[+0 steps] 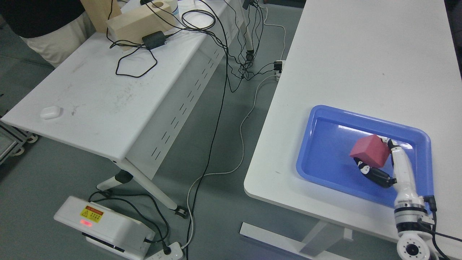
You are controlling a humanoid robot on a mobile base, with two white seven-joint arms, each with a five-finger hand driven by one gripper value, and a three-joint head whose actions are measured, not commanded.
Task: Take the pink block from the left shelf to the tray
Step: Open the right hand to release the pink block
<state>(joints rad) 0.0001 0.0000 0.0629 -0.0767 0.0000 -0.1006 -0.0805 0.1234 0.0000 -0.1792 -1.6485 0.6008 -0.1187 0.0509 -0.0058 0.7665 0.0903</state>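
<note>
Right hand (382, 162) holds the pink block (370, 151) over the blue tray (361, 119).

The tray lies near the near edge of the right table (361, 54); its far-left corner is close to the table's left edge, and the far part of this table is bare and gives much open room. Between the two tables there is a gap of floor with cables. I count one tray, one pink block, two tables, and one robot hand in view. The block is tilted, inside the tray's outline toward its right side; if it touches the tray floor, I cannot tell. The fingers (375, 175) close around it: dark ones below its near side, the white one against its right side. On the left table (101, 94) are one small white case (50, 112), wooden blocks (140, 21) and a black adapter (153, 39).
</note>
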